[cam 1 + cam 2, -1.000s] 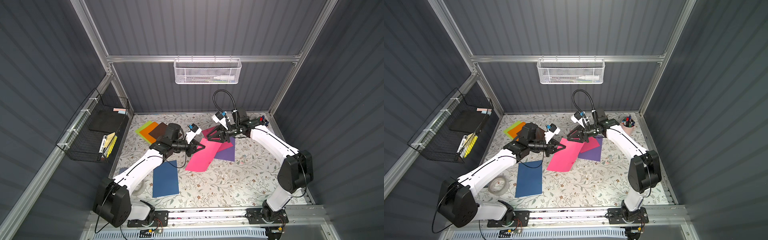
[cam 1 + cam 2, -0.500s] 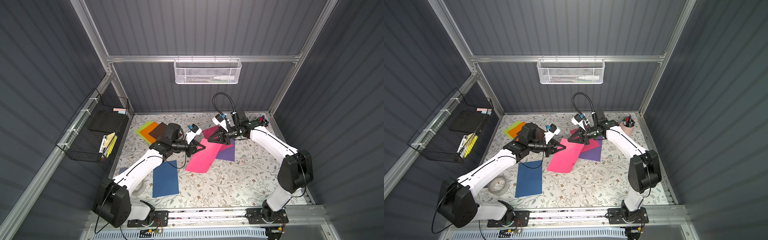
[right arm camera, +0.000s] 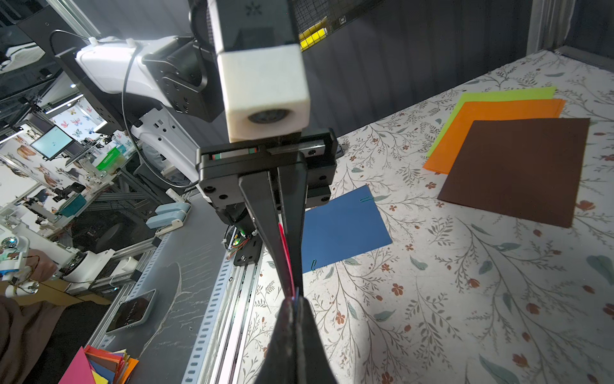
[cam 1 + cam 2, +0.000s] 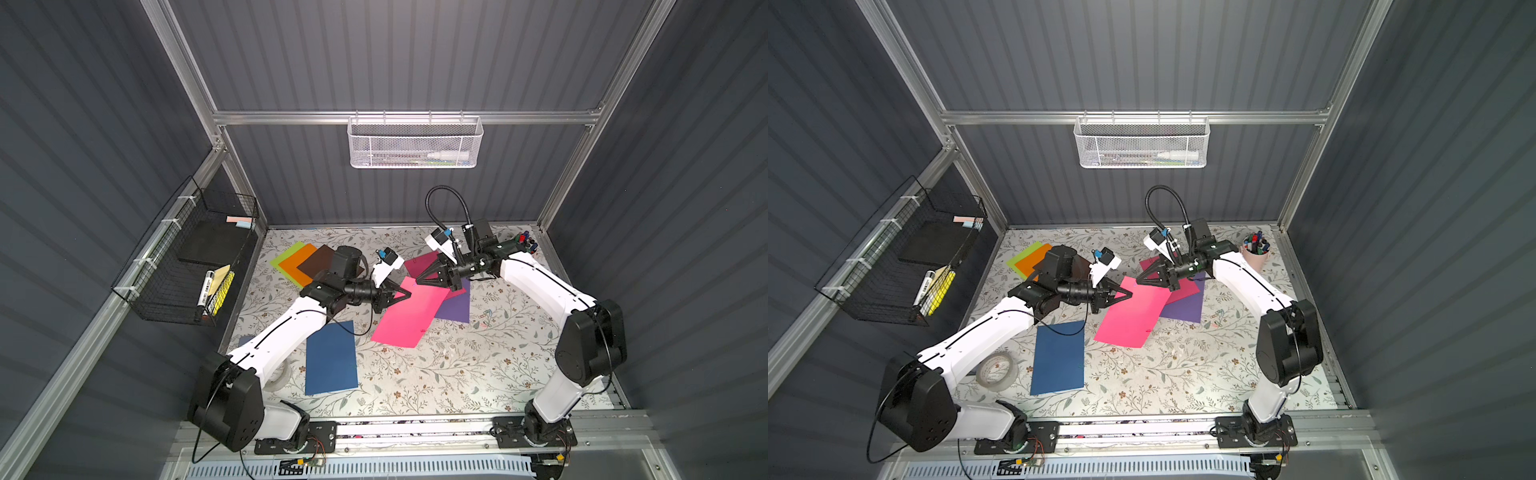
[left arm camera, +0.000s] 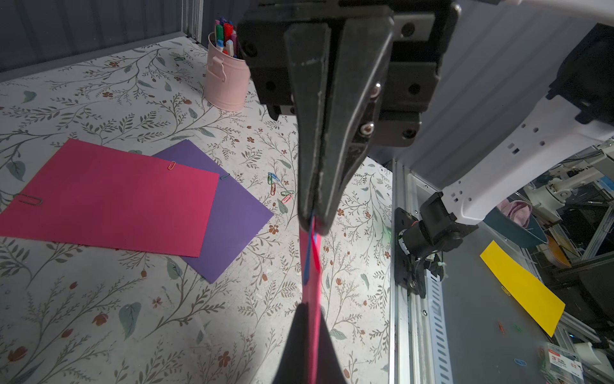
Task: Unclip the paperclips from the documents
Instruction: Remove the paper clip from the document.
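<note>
Left wrist view puts the blue paperclip (image 5: 309, 252) at the centre. It rides the edge of the bright pink sheet (image 5: 314, 286), which is seen edge-on, lifted off the table (image 5: 99, 316) and pinched tight at a corner by the left gripper (image 5: 307, 309). What is new is the right gripper (image 5: 314, 222): a second ago its jaws stood apart, and now they have closed onto the clip. One claw therefore has the wire and the other has the paper. I judge this sets up the pull, with the arms drawing apart to slide the clip free. In both top views the two tips meet over the sheet's raised corner.

More work lies around them. The magenta sheet (image 5: 109, 199) carries two clips, the purple sheet (image 5: 232, 216) one and the navy sheet (image 3: 342, 229) two. A few loose clips (image 5: 279, 189) lie on the table just beside the purple one.

Of the containers, the pink cup (image 5: 226, 83) holds marker pens (image 5: 226, 30). The white mesh basket (image 4: 415, 145) on the rear rail holds a white bottle-like item (image 4: 446, 156) and thin sticks too small to name. The black wire basket (image 4: 195, 266) on the side wall holds sticky notes (image 4: 240, 221), a dark pad (image 4: 208, 247), a marker (image 4: 206, 286) and a yellow pad (image 4: 222, 286).
</note>
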You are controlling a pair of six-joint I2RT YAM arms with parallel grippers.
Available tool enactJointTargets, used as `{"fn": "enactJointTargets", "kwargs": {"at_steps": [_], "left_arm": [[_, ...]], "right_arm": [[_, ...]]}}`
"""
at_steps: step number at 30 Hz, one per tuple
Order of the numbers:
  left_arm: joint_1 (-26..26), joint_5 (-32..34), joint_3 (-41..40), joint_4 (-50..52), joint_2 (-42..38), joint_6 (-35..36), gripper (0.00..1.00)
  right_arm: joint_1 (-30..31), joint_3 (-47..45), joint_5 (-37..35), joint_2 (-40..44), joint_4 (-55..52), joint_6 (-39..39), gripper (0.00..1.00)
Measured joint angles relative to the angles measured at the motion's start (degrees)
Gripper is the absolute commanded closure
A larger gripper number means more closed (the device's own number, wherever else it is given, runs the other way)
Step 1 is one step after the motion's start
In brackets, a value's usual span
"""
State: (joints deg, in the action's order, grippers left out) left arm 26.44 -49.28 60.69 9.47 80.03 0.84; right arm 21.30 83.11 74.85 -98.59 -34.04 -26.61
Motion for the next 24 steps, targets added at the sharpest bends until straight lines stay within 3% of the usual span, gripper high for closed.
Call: {"fn": "enactJointTargets", "kwargs": {"at_steps": [24], "left_arm": [[0.04, -0.68, 2.23, -0.2, 3.04, 2.16, 1.0]], "right_arm": [[-1.73, -0.24, 0.2, 0.02, -0.2, 0.66, 0.96]]}}
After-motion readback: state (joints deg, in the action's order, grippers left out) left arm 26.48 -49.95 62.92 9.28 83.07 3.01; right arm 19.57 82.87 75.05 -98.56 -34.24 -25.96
